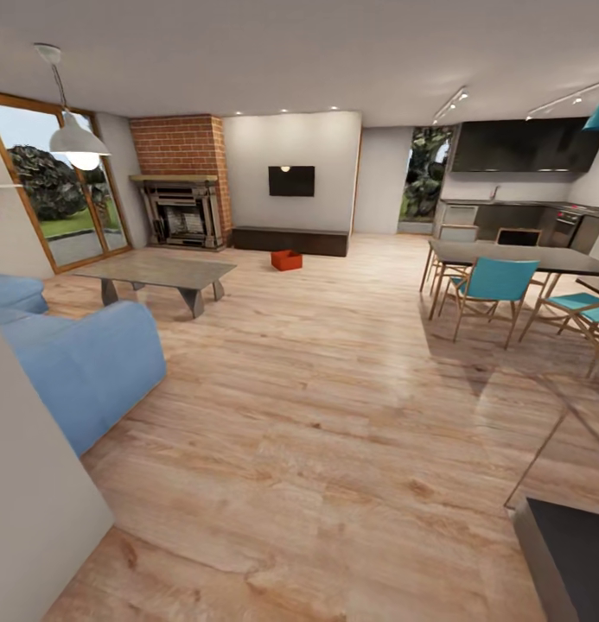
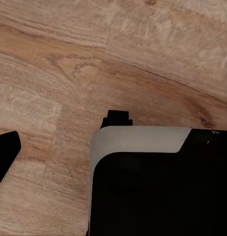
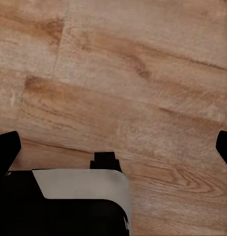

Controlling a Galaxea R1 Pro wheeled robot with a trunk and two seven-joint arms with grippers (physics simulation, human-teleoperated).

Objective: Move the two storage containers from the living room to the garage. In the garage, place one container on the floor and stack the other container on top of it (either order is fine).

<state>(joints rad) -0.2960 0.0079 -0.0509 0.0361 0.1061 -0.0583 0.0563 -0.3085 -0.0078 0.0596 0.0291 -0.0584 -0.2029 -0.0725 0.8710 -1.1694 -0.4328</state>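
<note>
While living room is viewed from head camera, one red-orange container [image 1: 286,259] is seen on wood floor [image 1: 334,415], in front of dark low cabinet [image 1: 289,241], near fireplace [image 1: 181,210]. Right gripper [image 3: 118,150] fingertips spread wide, nothing held. Left gripper is open too.

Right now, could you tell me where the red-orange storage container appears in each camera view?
Head view: the storage container sits far off on the wood-plank floor, in front of the long dark cabinet under the TV.
Left wrist view: not in it; floor planks and robot parts.
Right wrist view: not in it, likewise.
Shared landmark: the wood-plank floor.
</note>
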